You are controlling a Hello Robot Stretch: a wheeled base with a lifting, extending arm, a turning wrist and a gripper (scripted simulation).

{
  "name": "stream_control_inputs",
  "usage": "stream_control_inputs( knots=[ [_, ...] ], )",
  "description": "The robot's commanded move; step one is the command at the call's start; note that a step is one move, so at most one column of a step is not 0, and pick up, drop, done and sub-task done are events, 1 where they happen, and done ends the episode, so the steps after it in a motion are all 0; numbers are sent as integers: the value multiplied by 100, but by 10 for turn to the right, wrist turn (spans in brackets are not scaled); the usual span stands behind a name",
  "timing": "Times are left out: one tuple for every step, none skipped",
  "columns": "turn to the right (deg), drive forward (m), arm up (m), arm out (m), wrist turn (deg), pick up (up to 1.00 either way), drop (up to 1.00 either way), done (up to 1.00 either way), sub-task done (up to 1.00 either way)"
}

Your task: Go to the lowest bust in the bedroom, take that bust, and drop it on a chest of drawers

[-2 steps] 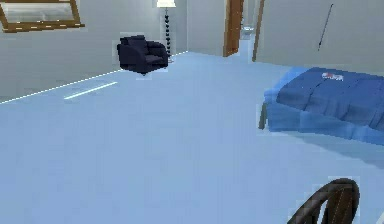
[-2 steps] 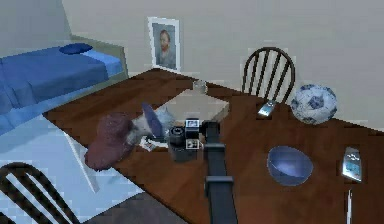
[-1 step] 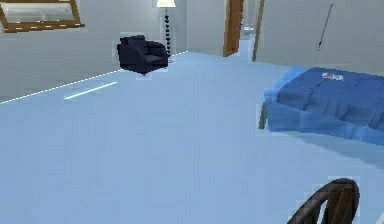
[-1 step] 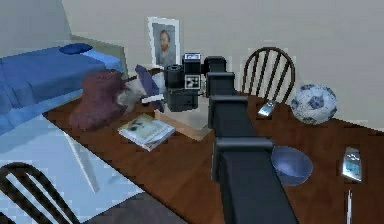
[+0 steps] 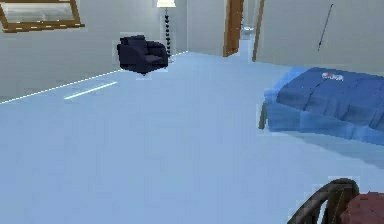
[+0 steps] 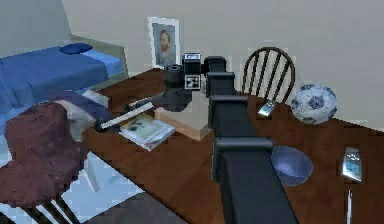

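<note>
Bust: we cannot tell where it is; no shape among the things on the desk reads clearly as one.
Gripper: the gripper (image 6: 172,92) sits at the upper middle of the arm side view, at the far end of the dark square arm (image 6: 240,150), just left of two small white marked squares. Things lie on the desk right behind it, so we cannot tell whether it holds anything.
Desk: the brown wooden desk (image 6: 310,140) runs across the arm side view. It carries a framed portrait (image 6: 163,42) leaning at the wall, a blue-and-white football (image 6: 313,102) at the right, a blue-grey bowl (image 6: 288,163) beside the arm, a flat open magazine (image 6: 148,130) left of the arm, and a small grey phone (image 6: 351,163) at the far right.
Seating: a round-backed dark wooden chair (image 6: 268,70) stands behind the desk; a dark maroon rounded shape (image 6: 40,150) fills the lower left.
Bed: a blue-covered bed (image 6: 50,70) lies at the upper left.
Forward view: a dark navy armchair (image 5: 141,52) stands at the upper middle, a floor lamp (image 5: 167,25) just beside it.
</note>
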Motion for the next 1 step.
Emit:
stream_control_inputs(
  knots=[
    [0, 0, 0, 0, -450, 0, 0, 0, 0]
  ],
)
